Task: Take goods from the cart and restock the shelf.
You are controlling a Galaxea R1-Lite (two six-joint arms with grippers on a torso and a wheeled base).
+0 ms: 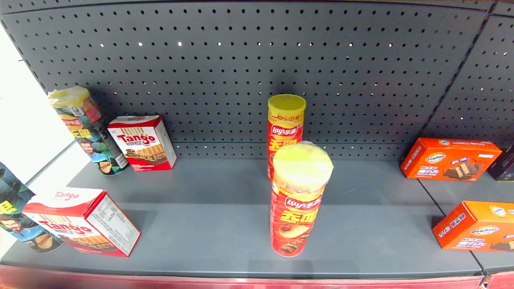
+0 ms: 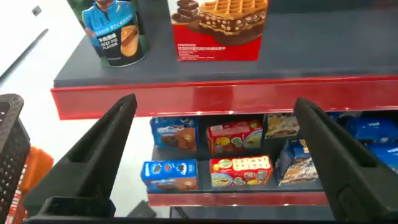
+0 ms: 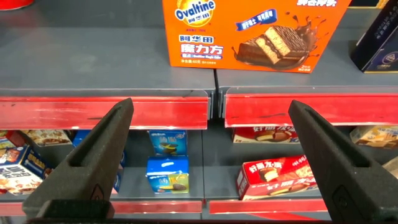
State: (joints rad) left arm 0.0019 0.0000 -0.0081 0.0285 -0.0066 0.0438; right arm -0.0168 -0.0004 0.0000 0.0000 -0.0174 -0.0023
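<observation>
4 cylindrical chip cans (image 1: 299, 200) upright, perforated-back metal shelf (image 1: 209, 216).

The right gripper (image 3: 211, 104), jaws wide apart, faces a grey shelf (image 3: 93, 68); an orange box (image 3: 249, 34) stands ahead at twelve o'clock.

Bright even light, soft shadows on shelf (image 1: 225, 216), left glare, bowed edges

Front chip can (image 1: 299, 200) on shelf (image 1: 200, 224) (rear chip can (image 1: 286, 120) behind); wafer boxes (image 1: 142, 142) left, chocolate boxes (image 1: 449, 158) right
</observation>
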